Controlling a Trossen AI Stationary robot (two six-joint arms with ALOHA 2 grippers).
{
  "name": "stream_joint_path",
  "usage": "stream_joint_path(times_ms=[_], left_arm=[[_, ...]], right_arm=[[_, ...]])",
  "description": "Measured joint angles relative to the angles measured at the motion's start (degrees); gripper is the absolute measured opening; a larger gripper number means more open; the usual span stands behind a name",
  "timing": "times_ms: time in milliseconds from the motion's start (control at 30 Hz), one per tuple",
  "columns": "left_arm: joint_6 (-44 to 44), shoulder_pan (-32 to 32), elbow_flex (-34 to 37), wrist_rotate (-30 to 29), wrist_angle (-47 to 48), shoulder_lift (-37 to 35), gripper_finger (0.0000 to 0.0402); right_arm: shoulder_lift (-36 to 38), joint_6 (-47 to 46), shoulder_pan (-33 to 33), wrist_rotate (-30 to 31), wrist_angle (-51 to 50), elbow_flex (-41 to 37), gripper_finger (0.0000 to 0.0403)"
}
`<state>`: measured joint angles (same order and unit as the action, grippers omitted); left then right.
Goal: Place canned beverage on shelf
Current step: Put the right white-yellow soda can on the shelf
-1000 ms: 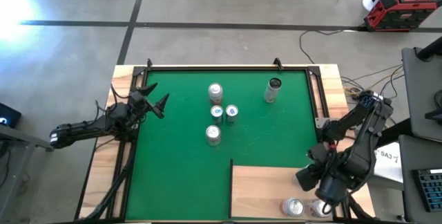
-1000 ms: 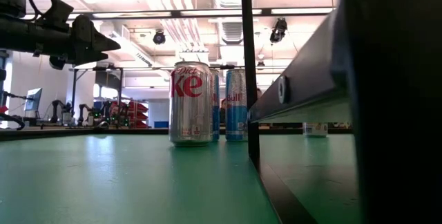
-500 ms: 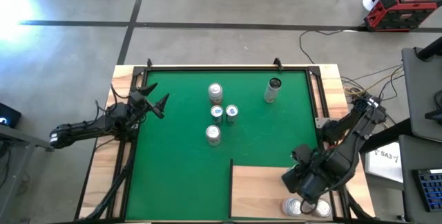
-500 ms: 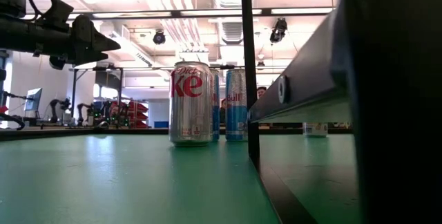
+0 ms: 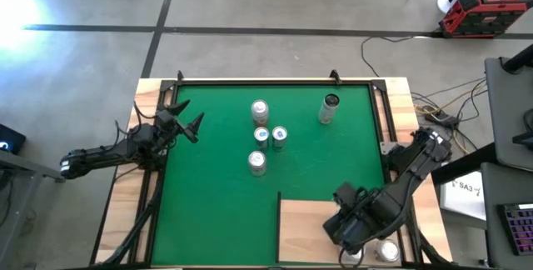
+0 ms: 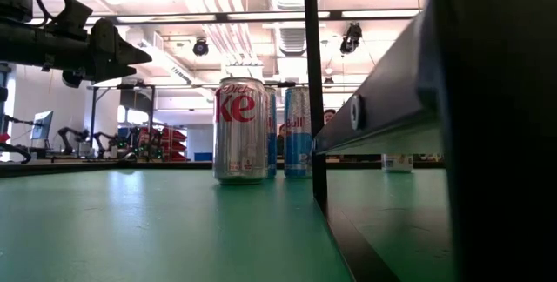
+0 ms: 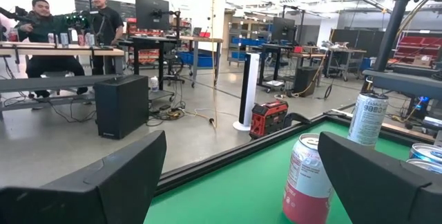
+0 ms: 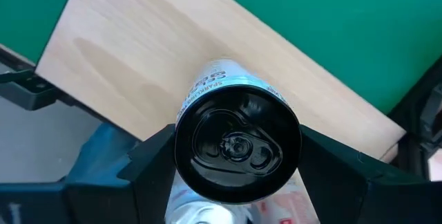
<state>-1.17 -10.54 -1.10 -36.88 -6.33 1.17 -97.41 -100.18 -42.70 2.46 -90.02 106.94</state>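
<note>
My right gripper [image 5: 350,224] hangs over the pale wooden shelf [image 5: 308,220] at the table's near right, shut on a white can with a black top [image 8: 237,144]. Two more cans stand on the shelf just near of it, one in plain view [image 5: 387,252]. Several cans stand upright on the green mat [image 5: 216,187], among them a Diet Coke can [image 6: 241,130] and a pink can [image 7: 307,179]. My left gripper [image 5: 187,124] waits open at the mat's left edge, pointing level at those cans. My right gripper pinches the can's upper wall, just under the top rim [image 8: 185,141], between its two fingers [image 8: 148,165]. The fingers come from above, pointing down. The can stays upright over the shelf panel; its bottom is hidden by its own body.
A tall dark-topped can [image 5: 329,109] stands alone at the mat's far right. The shelf's dark edge [image 6: 365,117] and post [image 6: 312,90] rise at the right of the low view. One man sits at a bench beyond the table [image 7: 41,16] and another stands beside him.
My right gripper has travelled along the shelf toward the table's left edge, carrying the can upright, and has rolled a little about its downward axis. It now covers part of one of the two cans that stand on the shelf.
</note>
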Motion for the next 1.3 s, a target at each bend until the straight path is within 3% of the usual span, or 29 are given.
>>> stream_joint_path(times_ms=[567,1300], left_arm=[[0.0,0.0,0.0,0.0,0.0,0.0,0.0363],[0.0,0.0,0.0,0.0,0.0,0.0,0.0363]], right_arm=[[-9.5,3.4,0.7,-1.4,0.0,10.9,0.0254],[-9.7,-5.9,0.7,-1.3,0.6,10.7,0.0265]])
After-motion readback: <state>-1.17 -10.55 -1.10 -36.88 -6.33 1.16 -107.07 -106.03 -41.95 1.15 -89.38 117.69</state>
